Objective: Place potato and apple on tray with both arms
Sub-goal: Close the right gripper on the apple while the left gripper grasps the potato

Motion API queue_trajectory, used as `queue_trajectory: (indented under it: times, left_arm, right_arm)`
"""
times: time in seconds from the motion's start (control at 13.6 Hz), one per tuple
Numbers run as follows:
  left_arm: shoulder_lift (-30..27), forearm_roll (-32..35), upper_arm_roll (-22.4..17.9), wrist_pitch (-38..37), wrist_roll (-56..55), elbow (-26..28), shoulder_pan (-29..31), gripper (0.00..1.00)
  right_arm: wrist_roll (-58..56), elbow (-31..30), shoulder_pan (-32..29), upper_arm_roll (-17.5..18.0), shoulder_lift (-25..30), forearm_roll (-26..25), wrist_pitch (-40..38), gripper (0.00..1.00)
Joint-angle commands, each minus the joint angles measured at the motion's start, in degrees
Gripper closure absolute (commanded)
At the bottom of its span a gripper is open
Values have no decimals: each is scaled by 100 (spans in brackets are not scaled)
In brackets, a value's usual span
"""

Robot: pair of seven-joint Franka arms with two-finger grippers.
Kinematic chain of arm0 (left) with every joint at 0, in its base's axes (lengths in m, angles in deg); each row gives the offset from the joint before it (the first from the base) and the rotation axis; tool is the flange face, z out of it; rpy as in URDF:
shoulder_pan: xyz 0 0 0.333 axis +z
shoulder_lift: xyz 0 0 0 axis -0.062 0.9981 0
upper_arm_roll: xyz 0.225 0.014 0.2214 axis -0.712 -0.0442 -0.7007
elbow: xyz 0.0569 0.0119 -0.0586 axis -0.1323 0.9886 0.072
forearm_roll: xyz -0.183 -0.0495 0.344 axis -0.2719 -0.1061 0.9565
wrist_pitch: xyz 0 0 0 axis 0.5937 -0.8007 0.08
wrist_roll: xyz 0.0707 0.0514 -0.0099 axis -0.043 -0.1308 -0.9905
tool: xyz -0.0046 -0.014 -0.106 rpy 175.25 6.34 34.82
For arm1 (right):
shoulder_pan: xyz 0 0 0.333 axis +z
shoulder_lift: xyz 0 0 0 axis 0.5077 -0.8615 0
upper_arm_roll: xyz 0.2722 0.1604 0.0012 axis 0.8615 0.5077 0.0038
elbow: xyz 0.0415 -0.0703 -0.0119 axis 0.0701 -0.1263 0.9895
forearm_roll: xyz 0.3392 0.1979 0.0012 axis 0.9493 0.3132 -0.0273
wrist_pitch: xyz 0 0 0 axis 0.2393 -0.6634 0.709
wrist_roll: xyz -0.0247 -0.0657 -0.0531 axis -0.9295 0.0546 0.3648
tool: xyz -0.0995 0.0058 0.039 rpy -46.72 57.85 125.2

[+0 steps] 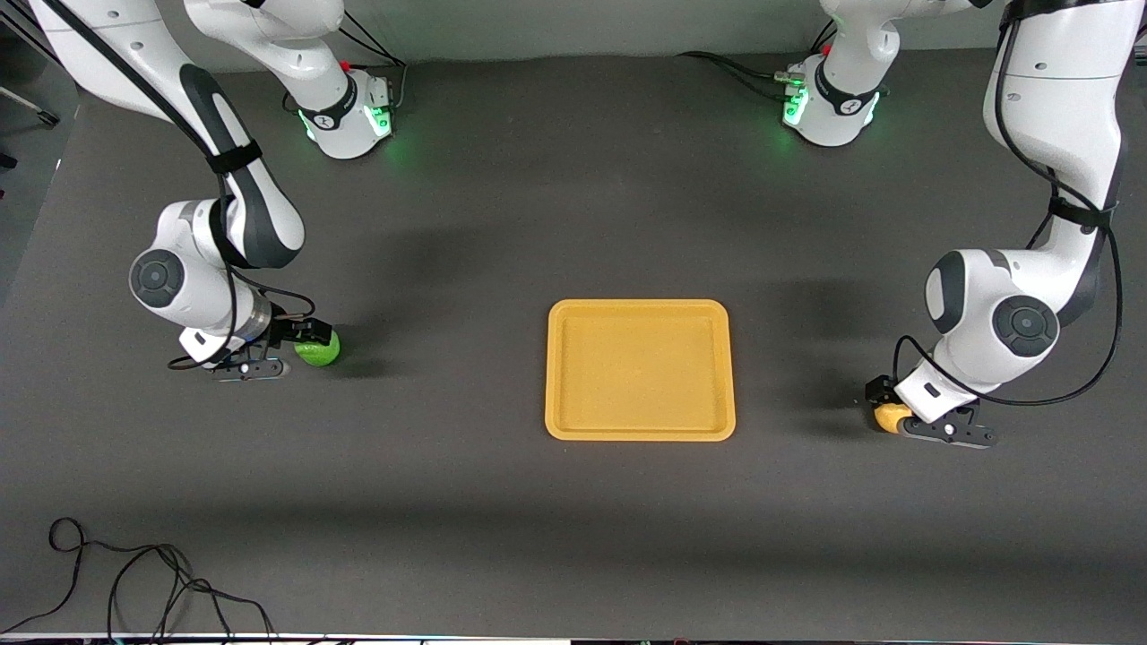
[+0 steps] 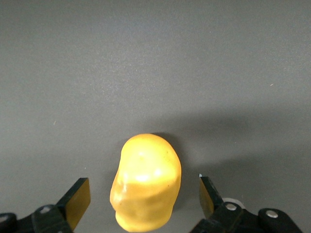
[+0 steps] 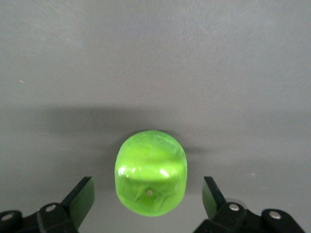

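The green apple (image 1: 323, 351) lies on the dark table toward the right arm's end. My right gripper (image 1: 305, 348) is above it, open, with a gap on each side in the right wrist view, where the apple (image 3: 150, 170) sits between the fingers (image 3: 80, 196). The yellow potato (image 1: 887, 418) lies on the table toward the left arm's end. My left gripper (image 1: 899, 412) is open above it; in the left wrist view the potato (image 2: 146, 187) sits between the fingers (image 2: 77, 196), touching neither. The orange-yellow tray (image 1: 640, 369) lies empty mid-table between them.
A loose black cable (image 1: 134, 573) lies on the table near the front camera at the right arm's end. The arm bases (image 1: 354, 112) (image 1: 829, 107) stand along the table edge farthest from the front camera.
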Motion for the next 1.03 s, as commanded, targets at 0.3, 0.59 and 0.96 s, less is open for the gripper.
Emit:
queue_trajectory:
  times: [0.3, 0.59, 0.96]
  left_arm:
    - [151, 85, 4, 330, 84, 43, 28, 18]
    - [124, 85, 4, 304, -3, 43, 29, 54]
    - [-551, 32, 65, -1003, -476, -70, -138, 67]
  right_arm:
    - [-104, 4, 47, -55, -261, -46, 59, 7]
    - [-95, 109, 47, -55, -323, -46, 86, 43]
    - [-68, 250, 82, -46, 150, -46, -405, 66]
